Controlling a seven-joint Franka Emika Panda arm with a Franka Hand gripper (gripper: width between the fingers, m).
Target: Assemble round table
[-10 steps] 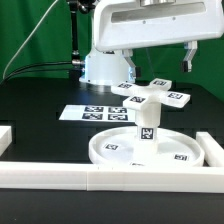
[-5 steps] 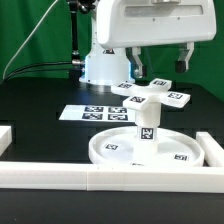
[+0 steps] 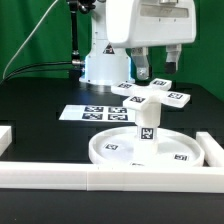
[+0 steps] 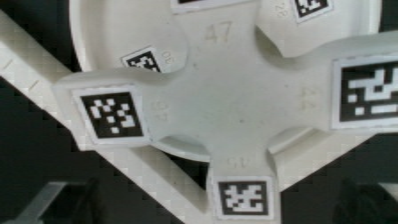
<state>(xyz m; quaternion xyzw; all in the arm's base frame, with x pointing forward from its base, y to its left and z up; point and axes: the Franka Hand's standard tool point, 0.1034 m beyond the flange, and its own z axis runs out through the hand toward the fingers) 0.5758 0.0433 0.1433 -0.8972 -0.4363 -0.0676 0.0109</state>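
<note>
The round disc (image 3: pixel 105 150) lies near the front bar, and the short leg (image 3: pixel 147 124) stands upright on its middle. The cross-shaped foot piece (image 3: pixel 152 95) rests on top of the leg. My gripper (image 3: pixel 155 68) hangs open and empty just above the foot piece. In the wrist view the foot piece (image 4: pixel 222 110) fills the picture, with tagged arms pointing outward. My gripper (image 4: pixel 210 208) shows only as dark fingertips (image 4: pixel 54 203) at the two lower corners, standing wide apart.
The marker board (image 3: pixel 93 113) lies flat on the table at the exterior view's left of the foot piece. A long white bar (image 3: pixel 100 178) runs along the front, with bar ends at the left (image 3: pixel 5 135) and right (image 3: pixel 215 145). The robot base (image 3: pixel 100 65) stands behind.
The gripper has turned about its vertical axis above the foot piece. The fingers now look closer together in that view. The parts have not moved.
</note>
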